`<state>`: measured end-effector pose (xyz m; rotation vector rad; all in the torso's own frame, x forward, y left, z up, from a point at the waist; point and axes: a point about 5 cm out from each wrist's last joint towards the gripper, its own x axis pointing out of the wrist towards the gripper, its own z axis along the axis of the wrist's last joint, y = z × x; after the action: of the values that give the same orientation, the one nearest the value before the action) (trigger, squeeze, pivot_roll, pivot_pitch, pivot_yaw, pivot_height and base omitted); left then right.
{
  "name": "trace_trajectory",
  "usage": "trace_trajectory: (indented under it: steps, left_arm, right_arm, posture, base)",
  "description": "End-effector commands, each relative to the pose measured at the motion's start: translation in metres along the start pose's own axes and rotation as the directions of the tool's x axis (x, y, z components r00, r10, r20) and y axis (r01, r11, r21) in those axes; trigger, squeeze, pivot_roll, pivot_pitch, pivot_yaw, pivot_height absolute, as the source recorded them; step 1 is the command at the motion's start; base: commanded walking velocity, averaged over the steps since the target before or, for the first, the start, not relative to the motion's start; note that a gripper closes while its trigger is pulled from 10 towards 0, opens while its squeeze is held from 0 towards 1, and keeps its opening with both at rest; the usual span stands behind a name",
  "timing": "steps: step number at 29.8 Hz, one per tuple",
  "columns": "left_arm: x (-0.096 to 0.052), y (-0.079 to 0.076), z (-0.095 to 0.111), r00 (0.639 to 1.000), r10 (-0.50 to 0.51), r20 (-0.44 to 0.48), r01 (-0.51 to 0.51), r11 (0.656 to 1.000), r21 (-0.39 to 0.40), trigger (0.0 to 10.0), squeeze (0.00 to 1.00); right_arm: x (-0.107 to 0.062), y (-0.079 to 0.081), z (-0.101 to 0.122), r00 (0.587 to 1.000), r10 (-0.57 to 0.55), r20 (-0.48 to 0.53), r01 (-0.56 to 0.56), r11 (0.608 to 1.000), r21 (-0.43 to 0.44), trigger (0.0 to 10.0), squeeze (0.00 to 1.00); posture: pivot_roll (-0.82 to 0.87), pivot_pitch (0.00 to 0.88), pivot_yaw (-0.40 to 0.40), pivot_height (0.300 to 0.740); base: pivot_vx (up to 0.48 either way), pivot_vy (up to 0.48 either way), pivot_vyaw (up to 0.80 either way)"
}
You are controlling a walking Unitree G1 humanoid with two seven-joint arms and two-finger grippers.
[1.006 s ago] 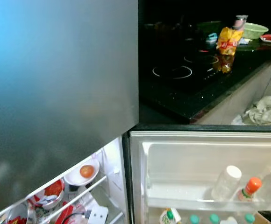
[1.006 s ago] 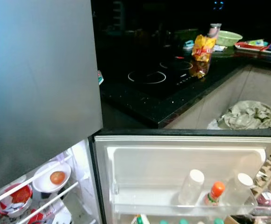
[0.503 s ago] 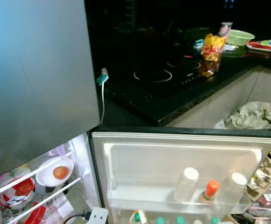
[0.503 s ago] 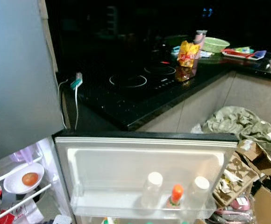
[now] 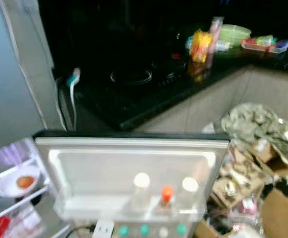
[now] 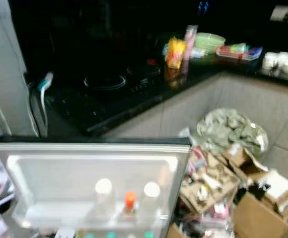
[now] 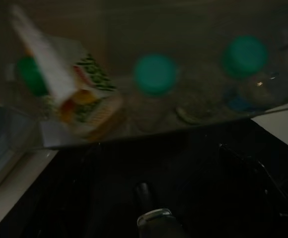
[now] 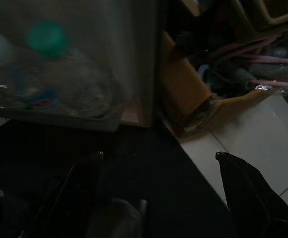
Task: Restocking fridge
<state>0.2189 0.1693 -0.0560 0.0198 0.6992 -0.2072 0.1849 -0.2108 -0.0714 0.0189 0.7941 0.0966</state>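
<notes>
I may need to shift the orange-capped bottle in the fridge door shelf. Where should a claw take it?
Grip the orange-capped bottle by its neck just under the cap, coming from above. It stands upright between two white-capped bottles, and the shelf rail fronts its body, so probably only the top is free.

Fridge door [image 5: 129,163] upper shelf held two white-capped bottles [image 5: 141,181], one orange-capped bottle [image 5: 167,193]. Lower door shelf: three green caps [image 5: 144,229], one white cap in blurred head view; left wrist view gave two green-capped bottles [image 7: 155,74], one carton [image 7: 79,99]. Fridge interior at 9 o'clock: one white bowl [image 5: 17,182]. Counter [image 5: 134,99]: one yellow bag [image 5: 200,45], one green bowl [image 5: 235,33]. Floor at 3 o'clock: several cardboard boxes [image 6: 255,210], number unclear.
</notes>
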Motion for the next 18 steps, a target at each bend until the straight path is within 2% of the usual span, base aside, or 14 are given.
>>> trace_trajectory:
  steps: [1, 16, 18]
  left_arm:
    - [-0.0028, 0.0004, -0.0084, 1.0, 0.011, -0.02, -0.012, 1.0, -0.021, 10.0, 0.0]
    - [-0.0032, 0.0022, -0.008, 1.0, 0.014, -0.016, -0.014, 0.999, -0.031, 10.0, 0.0]
    - [-0.0032, 0.0025, -0.0075, 1.0, 0.01, -0.015, -0.01, 1.0, -0.013, 10.0, 0.0]
  right_arm:
    - [-0.0015, -0.0031, -0.0024, 1.0, -0.007, -0.007, 0.007, 1.0, 0.002, 10.0, 0.0]
    - [0.0007, -0.0016, 0.0041, 1.0, 0.007, 0.011, -0.007, 1.0, -0.002, 10.0, 0.0]
    - [0.001, -0.0008, 0.0045, 1.0, 0.01, 0.012, -0.01, 1.0, 0.0, 10.0, 0.0]
  posture:
    - [-0.07, 0.082, 0.017, 0.74]
    - [-0.07, 0.082, 0.016, 0.74]
    - [-0.07, 0.08, 0.018, 0.74]
  base:
    - [0.0, 0.0, 0.0]
    - [0.0, 0.0, 0.0]
    - [0.0, 0.0, 0.0]
